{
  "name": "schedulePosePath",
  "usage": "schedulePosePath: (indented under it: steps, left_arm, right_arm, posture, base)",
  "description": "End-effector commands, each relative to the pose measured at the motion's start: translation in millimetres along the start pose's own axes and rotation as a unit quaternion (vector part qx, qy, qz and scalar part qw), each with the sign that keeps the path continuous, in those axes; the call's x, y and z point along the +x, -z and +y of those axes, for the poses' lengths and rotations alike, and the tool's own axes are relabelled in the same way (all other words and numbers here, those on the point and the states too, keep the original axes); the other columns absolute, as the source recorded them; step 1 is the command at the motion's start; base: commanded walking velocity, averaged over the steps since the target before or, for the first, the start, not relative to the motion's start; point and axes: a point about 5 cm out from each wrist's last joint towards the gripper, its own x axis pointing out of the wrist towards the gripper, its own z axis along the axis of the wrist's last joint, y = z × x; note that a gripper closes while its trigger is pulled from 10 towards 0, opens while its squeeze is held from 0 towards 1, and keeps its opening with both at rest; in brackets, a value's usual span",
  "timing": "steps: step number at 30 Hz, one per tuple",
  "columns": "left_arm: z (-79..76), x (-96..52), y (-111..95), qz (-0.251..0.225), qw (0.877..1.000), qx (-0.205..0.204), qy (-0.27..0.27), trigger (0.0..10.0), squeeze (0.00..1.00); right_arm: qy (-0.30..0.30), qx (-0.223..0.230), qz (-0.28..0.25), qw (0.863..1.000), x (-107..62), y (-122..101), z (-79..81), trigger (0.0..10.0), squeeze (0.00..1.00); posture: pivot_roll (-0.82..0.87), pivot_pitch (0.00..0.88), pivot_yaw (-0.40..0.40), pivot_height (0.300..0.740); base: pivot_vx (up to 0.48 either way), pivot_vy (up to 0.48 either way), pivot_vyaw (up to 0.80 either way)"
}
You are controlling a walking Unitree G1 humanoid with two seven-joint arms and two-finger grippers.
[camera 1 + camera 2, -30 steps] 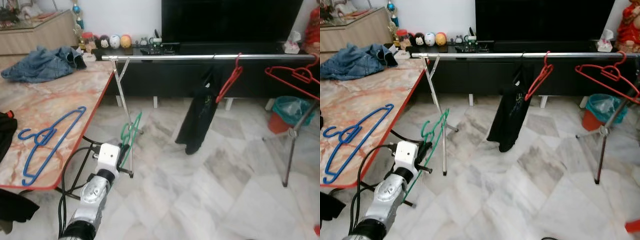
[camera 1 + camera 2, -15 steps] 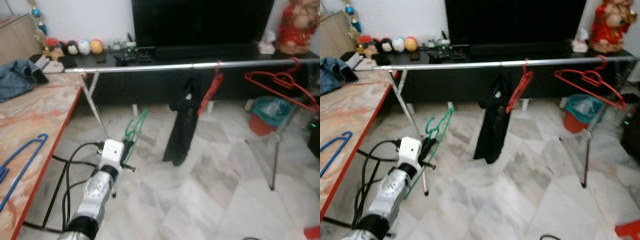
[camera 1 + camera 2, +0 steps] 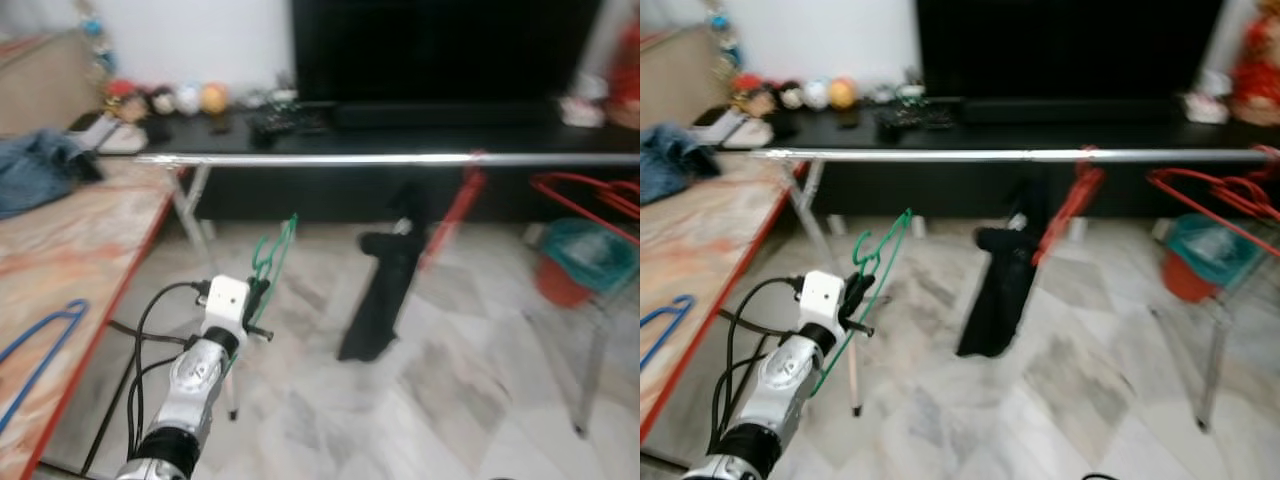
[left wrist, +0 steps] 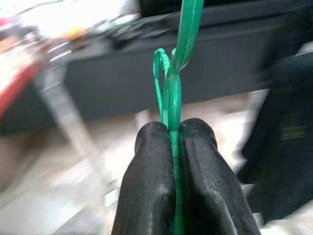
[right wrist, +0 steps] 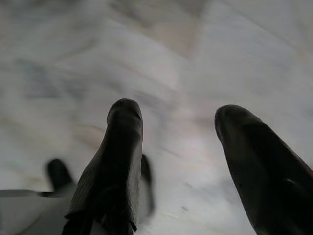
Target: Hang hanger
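The left gripper (image 4: 173,134), clamped on the green hanger (image 3: 272,255), holds it lower than the steel rail (image 3: 380,159). Hooking it on remains. The right gripper (image 5: 178,120) hangs idle, fingers apart.

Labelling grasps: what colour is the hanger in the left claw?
Green hanger, pinched in the left claw; clearest in the left wrist view.

Our head views are motion-blurred; the far shelf figurines (image 3: 160,100) are unreadable, and the blue hanger (image 3: 40,340) is cut off at left.
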Motion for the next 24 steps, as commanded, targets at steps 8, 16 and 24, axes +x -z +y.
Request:
schedulePosePath:
  steps: [8, 16, 24]
  left_arm:
    - [-2.1, 4.3, -0.5, 0.005, 1.000, -0.019, -0.012, 10.0, 0.00]
    - [0.1, 3.5, 0.9, 0.008, 1.000, -0.024, -0.019, 10.0, 0.00]
    - [-3.7, 6.2, -0.3, 0.010, 1.000, -0.028, -0.009, 10.0, 0.00]
  right_arm:
    - [0.002, 0.003, 0.011, 1.000, -2.3, 5.3, -4.4, 10.0, 0.00]
    - [0.001, 0.005, 0.013, 1.000, -2.3, 4.8, -6.8, 10.0, 0.00]
    - [-0.003, 0.004, 0.015, 1.000, -2.0, 4.2, -7.2, 10.0, 0.00]
  posture:
    - [0.04, 0.000, 0.018, 0.740]
    - [0.04, 0.000, 0.005, 0.740]
    - [0.04, 0.000, 0.007, 0.740]
  base:
    - [0.380, 0.000, 0.00]
    - [0.382, 0.000, 0.00]
    - [0.380, 0.000, 0.00]
